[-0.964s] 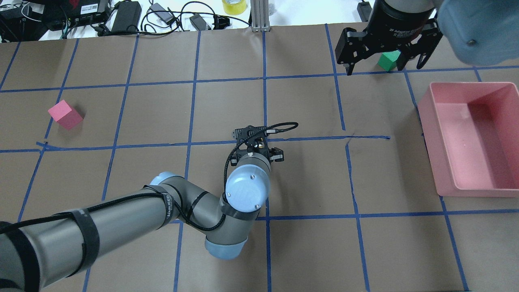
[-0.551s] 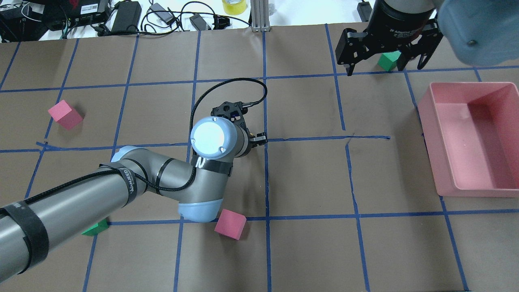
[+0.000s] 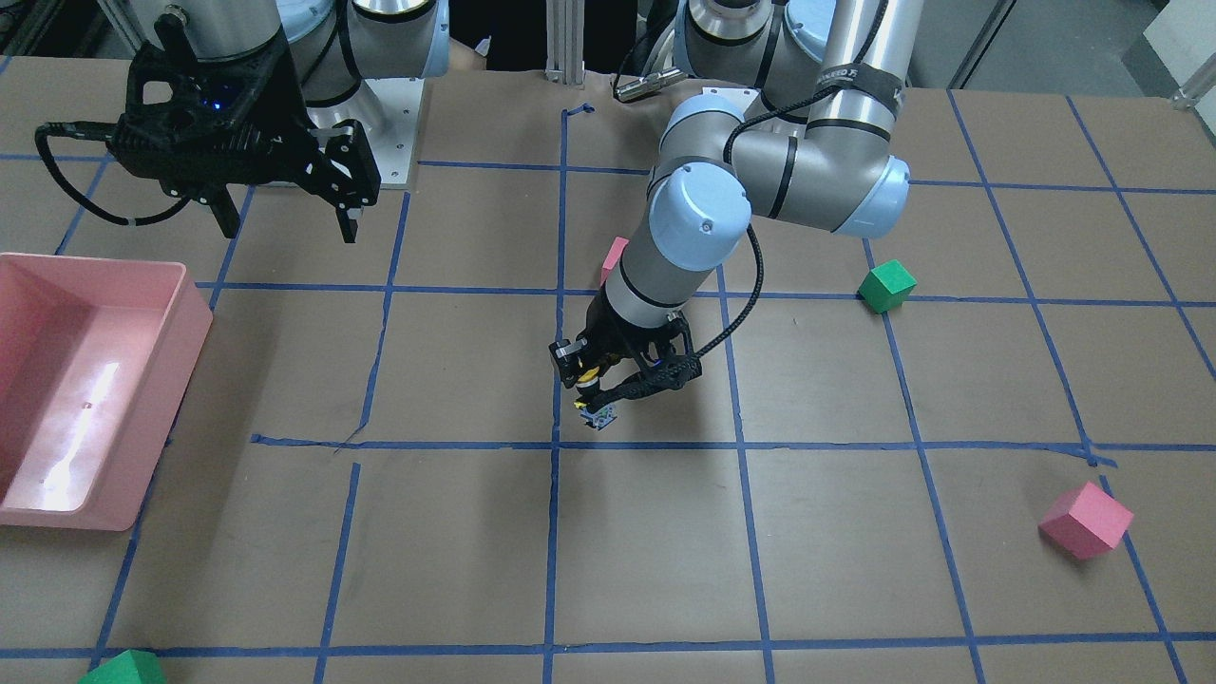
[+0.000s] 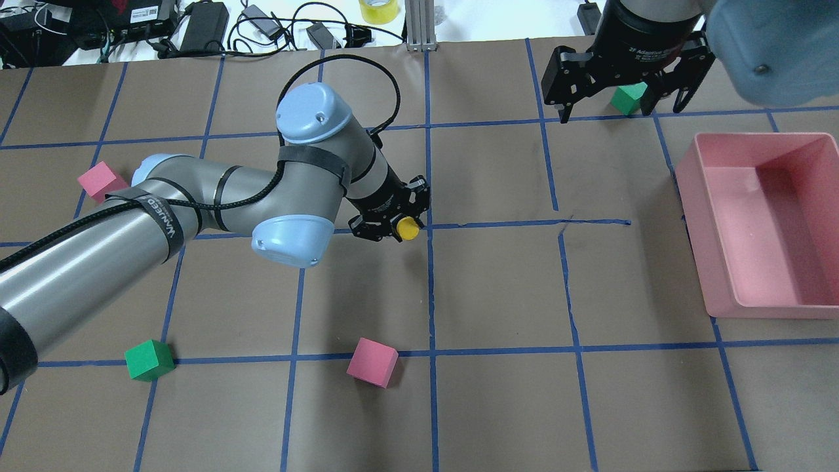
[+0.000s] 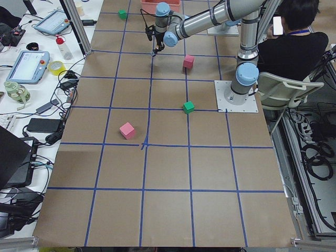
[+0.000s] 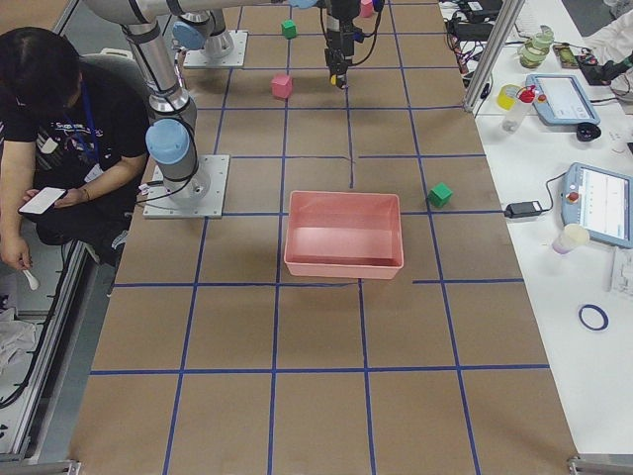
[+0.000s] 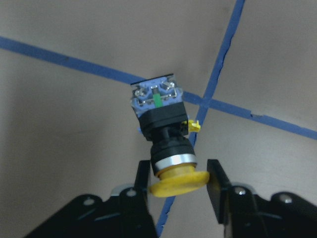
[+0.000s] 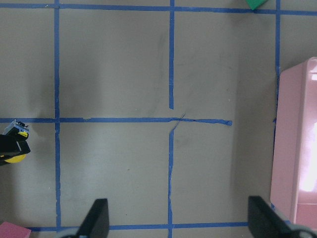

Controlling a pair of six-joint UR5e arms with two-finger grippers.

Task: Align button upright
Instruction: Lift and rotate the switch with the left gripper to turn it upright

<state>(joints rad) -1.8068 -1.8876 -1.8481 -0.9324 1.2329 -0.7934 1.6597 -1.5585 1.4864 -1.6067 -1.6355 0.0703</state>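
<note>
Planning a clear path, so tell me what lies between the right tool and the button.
Only table paper crossed by blue tape lines, per the overhead view, separates the right tool and the button. Nothing else sits in that stretch.

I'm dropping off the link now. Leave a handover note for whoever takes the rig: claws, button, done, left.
Left claw: shut on the button at its yellow cap, base block toward the table.
Right claw: open, empty, away at the side.
Done: button gripped, cap uppermost.
Left: stand it on its base by the tape crossing, release. The base is not touching down yet.
</note>
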